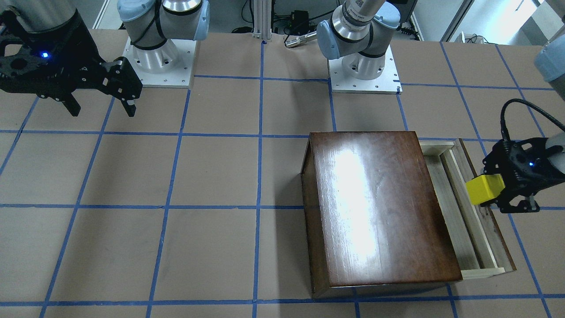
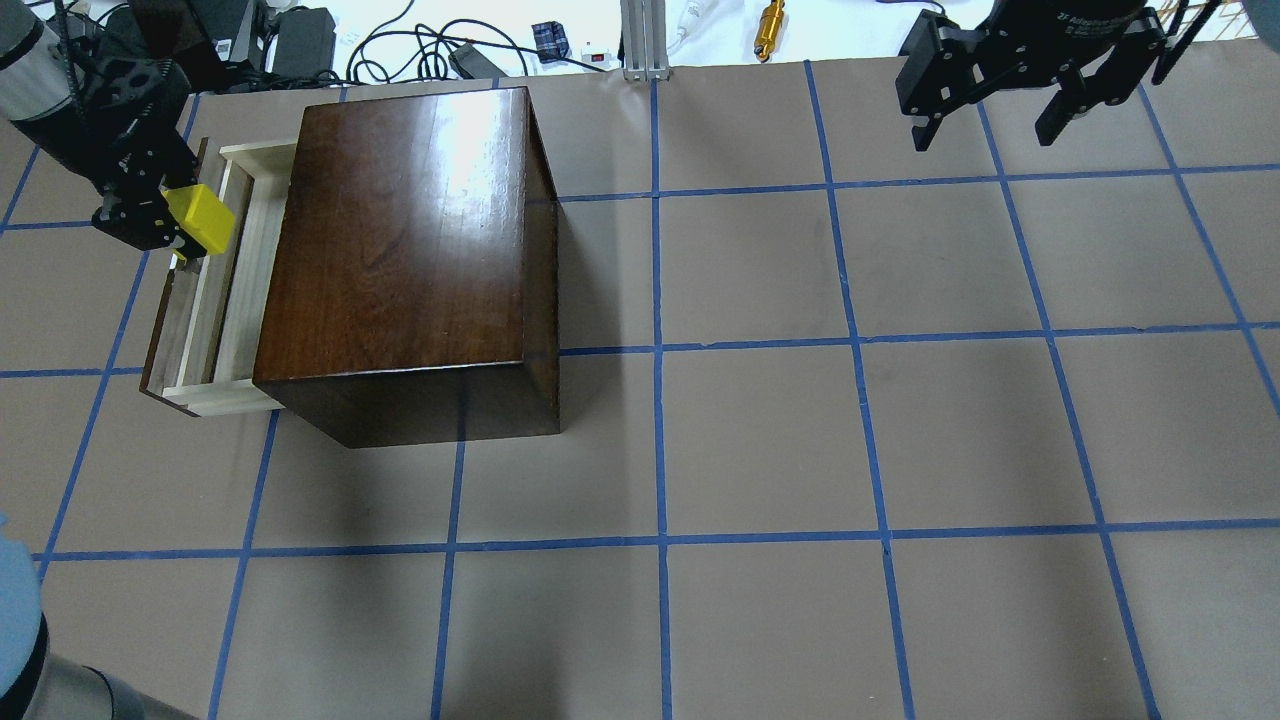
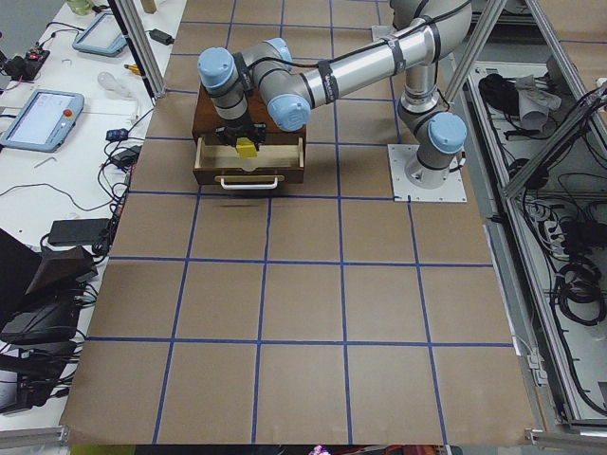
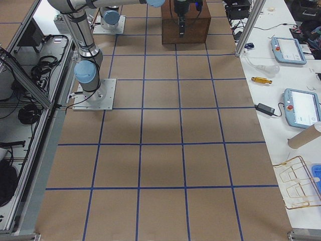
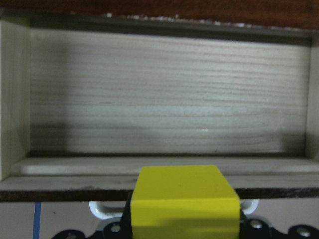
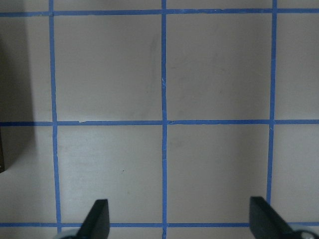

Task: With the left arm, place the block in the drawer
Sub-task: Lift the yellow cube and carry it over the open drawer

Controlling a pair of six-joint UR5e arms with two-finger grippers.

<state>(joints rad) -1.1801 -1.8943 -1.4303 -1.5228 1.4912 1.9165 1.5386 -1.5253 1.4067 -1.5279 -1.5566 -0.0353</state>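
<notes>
Overhead exterior view: the block point(image 2: 200, 220) is hanging over the front rim of the drawer point(image 2: 240, 300), near its far end, pinched between the jaws of the left gripper point(image 2: 172, 222), which are clamping its sides. The drawer is standing pulled out from the dark wooden box point(image 2: 410, 230), showing its pale floor. In the left wrist view the block is sitting just above the front panel, not yet over the tray floor. The right gripper point(image 2: 982, 135) is hovering well apart at the far right, its jaws spread wide with nothing between them. Brown paper is covering the table point(image 2: 760, 430), and blue tape lines point(image 2: 660, 350) are dividing it into squares. Black cables point(image 2: 400, 40) are trailing beyond its far edge, and a touchscreen pendant point(image 3: 38, 118) is lying on the white side bench.
</notes>
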